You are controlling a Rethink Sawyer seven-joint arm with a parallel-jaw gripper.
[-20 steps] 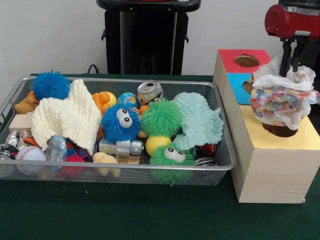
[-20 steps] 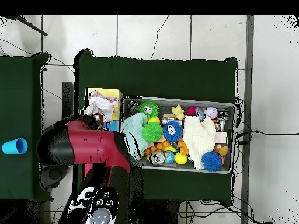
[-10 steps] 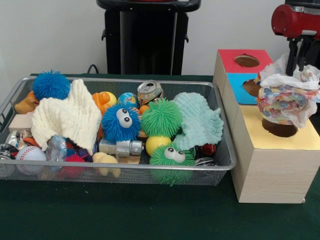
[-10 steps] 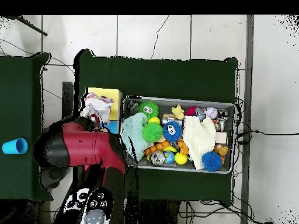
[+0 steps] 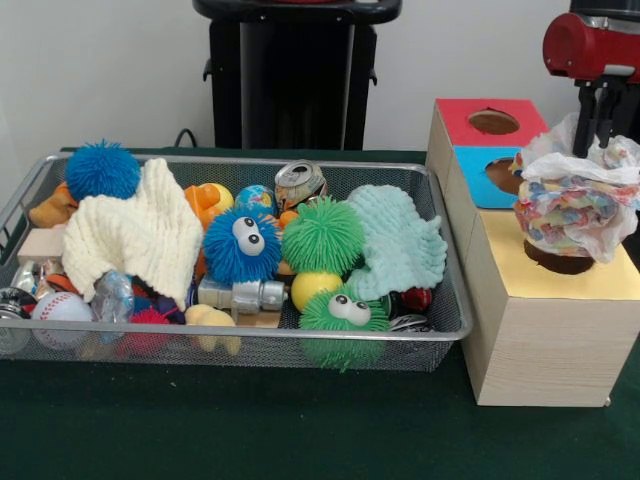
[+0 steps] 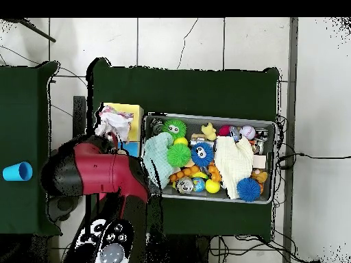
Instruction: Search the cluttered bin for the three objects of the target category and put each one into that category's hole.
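**Patterned cloth held over the yellow hole**

At the upper right of the front view, the red and black arm comes down and its gripper [image 5: 598, 135] is clenched on a crumpled, many-coloured cloth [image 5: 575, 205]. The cloth bunch hangs directly over the round hole [image 5: 560, 262] in the yellow top of the wooden box [image 5: 545, 345]; its lower part hides much of the hole, and I cannot tell if it touches the rim. Behind it, the blue section [image 5: 480, 172] and the red section [image 5: 490, 120] each show their own hole.

The wire bin [image 5: 250, 335] fills the left and middle of the frame. Inside it lie a cream cloth [image 5: 135, 235], a mint green cloth [image 5: 400, 240], a blue fuzzy ball with eyes [image 5: 242, 245] and a green fuzzy ball [image 5: 322, 237].

In the overhead view, the cloth [image 6: 114, 125] is at the left of the bin [image 6: 209, 118], over the box.
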